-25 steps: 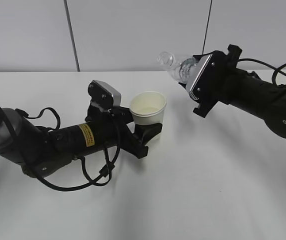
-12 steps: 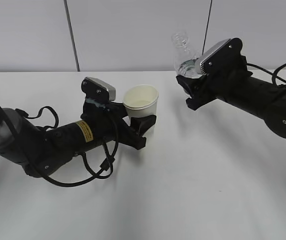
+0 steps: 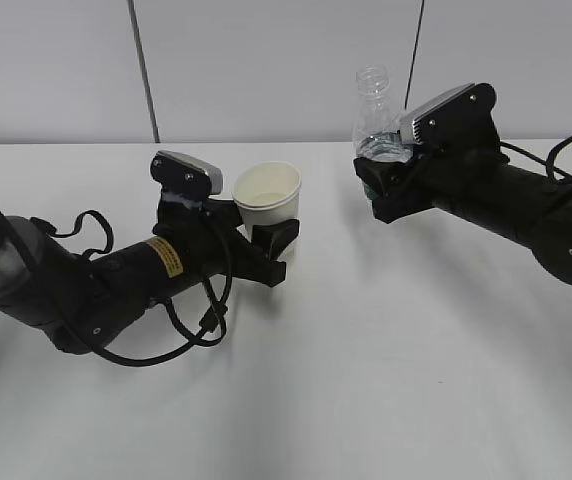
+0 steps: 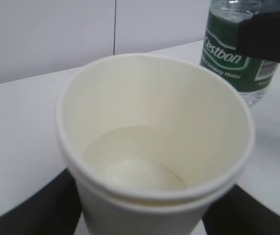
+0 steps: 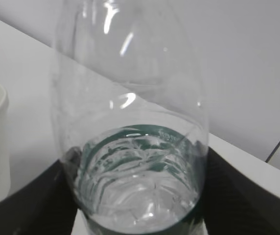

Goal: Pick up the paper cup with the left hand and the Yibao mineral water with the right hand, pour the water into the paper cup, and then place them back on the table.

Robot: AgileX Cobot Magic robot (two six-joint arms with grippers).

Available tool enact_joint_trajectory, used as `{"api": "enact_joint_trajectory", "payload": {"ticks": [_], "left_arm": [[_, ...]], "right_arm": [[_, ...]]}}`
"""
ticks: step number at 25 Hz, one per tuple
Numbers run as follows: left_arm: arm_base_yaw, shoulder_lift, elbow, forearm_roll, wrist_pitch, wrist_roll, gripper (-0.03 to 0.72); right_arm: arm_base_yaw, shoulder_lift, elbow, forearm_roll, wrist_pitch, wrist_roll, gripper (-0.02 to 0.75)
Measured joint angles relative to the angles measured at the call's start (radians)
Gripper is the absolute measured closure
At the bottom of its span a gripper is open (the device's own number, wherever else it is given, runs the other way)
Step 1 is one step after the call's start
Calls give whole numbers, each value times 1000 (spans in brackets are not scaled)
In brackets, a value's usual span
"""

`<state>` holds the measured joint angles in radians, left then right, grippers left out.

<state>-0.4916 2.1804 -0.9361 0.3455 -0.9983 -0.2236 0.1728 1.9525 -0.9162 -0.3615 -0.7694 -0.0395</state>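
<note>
Clear bottle (image 3: 373, 118) tipped back upright from near-horizontal, right pincer (image 3: 381, 185) clamped on label; cup (image 3: 267, 199) with water, gripped by left pincer (image 3: 266, 240), moved left at about the same height; pour apparently done, set-down next.

"cestbon" in white on mineral water (image 4: 230, 54) green label, smaller print illegible

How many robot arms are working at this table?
2: the left arm holds a paper cup; the right arm holds a water bottle upright. None appears hidden.
</note>
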Motion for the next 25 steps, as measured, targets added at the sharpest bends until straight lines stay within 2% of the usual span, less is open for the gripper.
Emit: {"api": "enact_joint_trajectory", "payload": {"ticks": [5,16,25], "left_arm": [[22,0,0,-20,3,2,248],[127,0,0,-30,4,2,248],[193,0,0,-28,31,15,248]], "right_arm": [[0,0,0,0,2,39,236],[0,40,0,-2,-14,87,236],[0,123,0,-2,-139,159,236]]}}
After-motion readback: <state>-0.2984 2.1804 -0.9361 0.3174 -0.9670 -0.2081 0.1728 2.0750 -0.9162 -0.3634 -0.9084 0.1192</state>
